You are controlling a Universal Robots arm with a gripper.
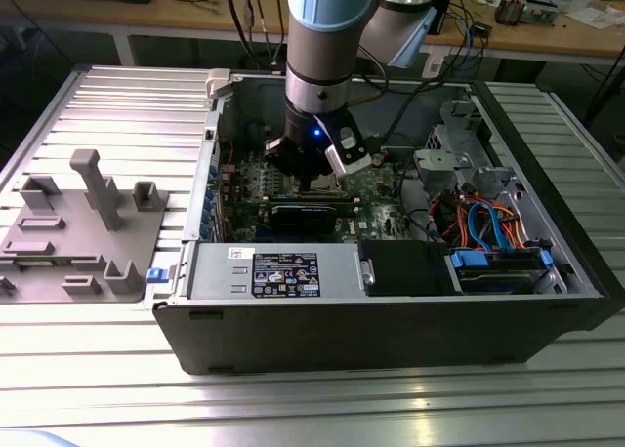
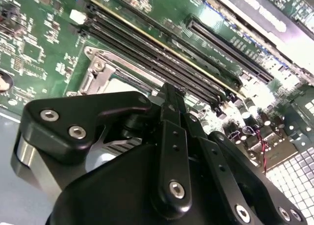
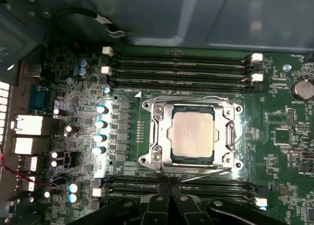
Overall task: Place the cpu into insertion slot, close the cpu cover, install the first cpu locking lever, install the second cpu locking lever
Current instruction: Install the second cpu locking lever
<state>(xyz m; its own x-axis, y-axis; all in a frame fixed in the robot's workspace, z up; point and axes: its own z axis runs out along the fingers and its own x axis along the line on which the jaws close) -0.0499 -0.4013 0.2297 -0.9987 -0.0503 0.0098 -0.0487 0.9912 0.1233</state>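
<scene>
Hovering low over the motherboard (image 3: 73, 87) inside the open computer case (image 1: 391, 340), the claw (image 3: 169, 189) had its black fingers (image 2: 172, 136) pressed together with nothing between them. Its tips sat just beside the socket, over the memory slots (image 3: 181, 183) along one edge of it. Within the socket lay the cpu (image 3: 192, 135), flat and square with its dull silver top showing. Around the chip, the cpu cover (image 3: 158, 136) lay down flat, framing it through its window. A thin locking lever (image 3: 206, 174) ran along the socket edge nearest the claw
</scene>
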